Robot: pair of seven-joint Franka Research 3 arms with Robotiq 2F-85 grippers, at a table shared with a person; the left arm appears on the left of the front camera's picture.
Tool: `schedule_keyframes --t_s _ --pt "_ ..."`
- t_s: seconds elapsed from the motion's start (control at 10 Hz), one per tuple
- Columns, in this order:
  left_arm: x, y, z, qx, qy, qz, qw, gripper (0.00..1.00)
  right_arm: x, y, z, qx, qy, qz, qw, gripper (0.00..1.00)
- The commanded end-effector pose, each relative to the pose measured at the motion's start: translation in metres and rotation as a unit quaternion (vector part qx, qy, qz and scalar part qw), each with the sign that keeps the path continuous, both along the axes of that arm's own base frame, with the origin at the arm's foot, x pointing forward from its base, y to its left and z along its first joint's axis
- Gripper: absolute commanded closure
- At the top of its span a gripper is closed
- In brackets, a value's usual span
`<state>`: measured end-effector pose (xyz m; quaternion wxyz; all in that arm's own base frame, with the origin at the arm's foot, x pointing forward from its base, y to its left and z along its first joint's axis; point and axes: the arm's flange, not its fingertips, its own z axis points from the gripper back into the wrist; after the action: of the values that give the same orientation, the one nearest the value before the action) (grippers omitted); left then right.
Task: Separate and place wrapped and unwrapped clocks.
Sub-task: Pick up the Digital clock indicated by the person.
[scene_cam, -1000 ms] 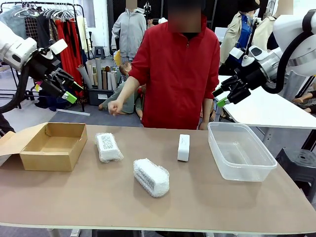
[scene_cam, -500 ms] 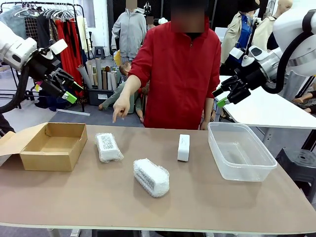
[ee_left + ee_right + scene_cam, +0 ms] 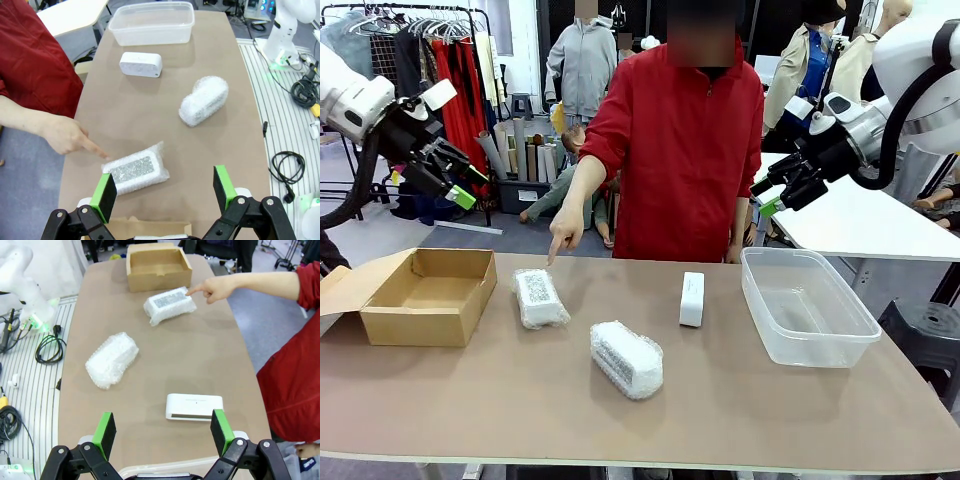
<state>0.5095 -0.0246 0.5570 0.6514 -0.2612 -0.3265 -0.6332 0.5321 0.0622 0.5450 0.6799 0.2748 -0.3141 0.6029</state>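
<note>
Brown tabletop (image 3: 740, 400) spans the front view, with clothes racks behind it. An open cardboard box (image 3: 380, 325) sits at the left with the first wrapped clock (image 3: 540, 297) just beside it. The second wrapped clock (image 3: 626, 358) lies nearer the robot, the bare clock (image 3: 692, 298) stands on edge, and the clear tub (image 3: 807, 345) is at the right. The person's hand (image 3: 563, 232) points down at the first wrapped clock. The left gripper (image 3: 468, 185) and right gripper (image 3: 762, 197) hang high over the table's ends, jaws spread and empty.

From the left wrist, the open green pads (image 3: 106, 195) frame the first wrapped clock (image 3: 136, 170). The fingertip is at its corner, though I cannot tell whether it touches.

From the right wrist, the wide-open pads (image 3: 104, 432) look onto the bare clock (image 3: 194, 406), and the tub rim (image 3: 165, 471) lies nearest the camera.

Sorting looks unstarted, since all three clocks lie on the open table. The pointing seems to pick the first one. The left arm would likely need to descend, straddle its short width, and close gently on the yielding wrap.
</note>
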Motion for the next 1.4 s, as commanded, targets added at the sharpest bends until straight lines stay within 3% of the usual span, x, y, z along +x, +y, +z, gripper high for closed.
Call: schedule_keyframes --t_s 0.0,1.1,1.2,1.3 --pt "-0.0006 0.0 0.0028 -0.001 -0.004 0.004 1.0 0.0 -0.0008 0.0006 0.0016 -0.001 -0.002 0.002 1.0 0.0" --pt "-0.0006 0.0 0.0028 -0.001 -0.004 0.004 1.0 0.0 -0.0008 0.0006 0.0016 -0.001 -0.002 0.002 1.0 0.0" --pt "0.0 0.0 0.0 0.0 0.0 0.0 1.0 0.0 -0.0008 0.0006 0.0016 -0.001 -0.002 0.002 1.0 0.0" --pt "0.0005 -0.0076 -0.0014 0.021 0.038 0.021 0.999 0.0 -0.0008 0.0006 0.0016 -0.001 -0.002 0.002 1.0 0.0"
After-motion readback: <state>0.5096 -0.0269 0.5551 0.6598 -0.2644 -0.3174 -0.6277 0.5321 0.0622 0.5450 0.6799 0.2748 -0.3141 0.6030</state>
